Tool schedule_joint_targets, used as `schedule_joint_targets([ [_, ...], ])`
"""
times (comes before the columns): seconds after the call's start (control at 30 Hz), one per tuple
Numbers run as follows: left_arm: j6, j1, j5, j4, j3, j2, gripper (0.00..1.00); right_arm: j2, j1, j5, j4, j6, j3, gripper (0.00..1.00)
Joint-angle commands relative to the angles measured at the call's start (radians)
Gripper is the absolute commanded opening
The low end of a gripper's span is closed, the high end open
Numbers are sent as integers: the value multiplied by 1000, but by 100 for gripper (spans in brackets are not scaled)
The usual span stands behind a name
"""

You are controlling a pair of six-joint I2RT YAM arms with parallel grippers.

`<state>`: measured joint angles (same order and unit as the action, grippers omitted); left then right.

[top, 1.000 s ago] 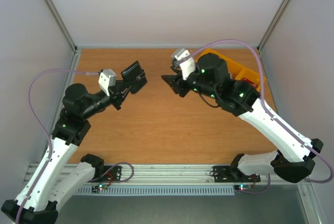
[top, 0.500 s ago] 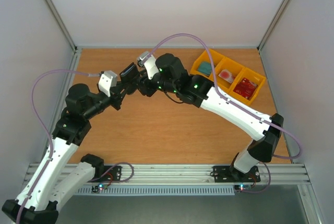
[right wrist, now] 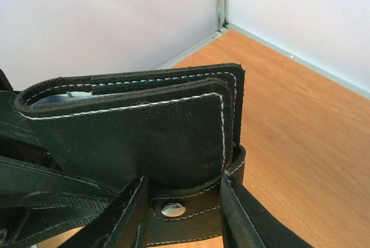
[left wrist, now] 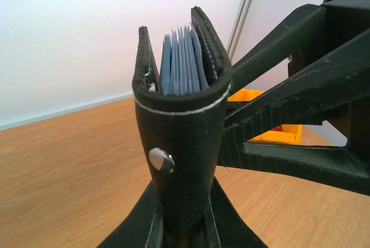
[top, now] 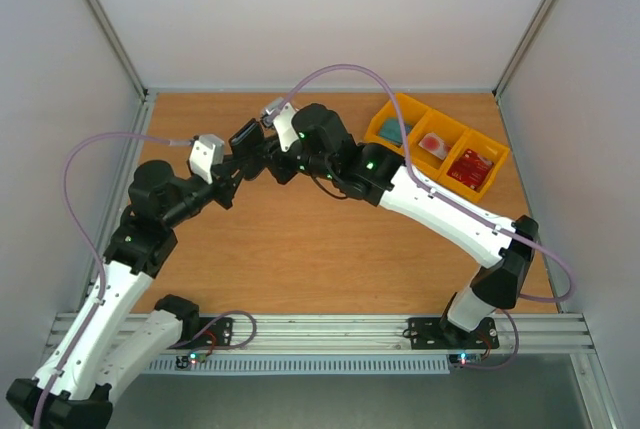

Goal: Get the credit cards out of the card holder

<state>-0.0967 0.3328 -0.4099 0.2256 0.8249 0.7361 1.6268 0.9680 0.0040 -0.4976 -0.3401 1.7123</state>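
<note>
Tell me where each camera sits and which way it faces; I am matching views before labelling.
Top external: above and behind the arms, looking down at the table; both arms show, the left gripper and right gripper meeting at the card holder.
Left wrist: looks along its own fingers at the holder edge-on, toward the yellow tray; the right arm's fingers enter at right.
Right wrist: faces the holder's broad side; own fingers at bottom.
Shared: all views show the holder.
</note>
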Motion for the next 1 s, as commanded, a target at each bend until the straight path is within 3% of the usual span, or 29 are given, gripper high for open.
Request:
schedule_joint_targets([
  [0.0, 16, 17, -100, -175, 7, -14, 0, 51, 1, 165, -8, -17, -3, 29],
  [0.17, 34, 17, -84, -187, 7, -18, 0, 30, -22, 268, -10, -39, -30, 2],
  [0.37, 31, 16, -44, -114, 4, -27, 0, -79, -160, 284, -60, -37, -142, 2],
  [0.47, 33, 15, -61, -93, -1, -31, 0, -144, -297, 146, -139, -35, -184, 15],
  [0.53, 27, 15, -136, -92, -9, -29, 0, -193, -369, -24, -177, -73, -208, 31],
  [0.63, -2, 15, -274, -112, -27, -24, 0, -279, -389, -226, -216, -213, -253, 56],
  [0.77, -100, 15, -423, -201, -37, -5, 0, -397, -391, -598, -245, -326, -288, 74],
  [0.83, -138, 15, -426, -215, -35, 11, 0, -415, -390, -740, -217, -299, -294, 79],
  [0.9, -168, 15, -385, -215, -24, 25, 0, -412, -382, -763, -154, -219, -312, 95],
  [0.97, -179, 15, -380, -215, -17, 37, 0, -421, -338, -698, -94, -193, -342, 99],
])
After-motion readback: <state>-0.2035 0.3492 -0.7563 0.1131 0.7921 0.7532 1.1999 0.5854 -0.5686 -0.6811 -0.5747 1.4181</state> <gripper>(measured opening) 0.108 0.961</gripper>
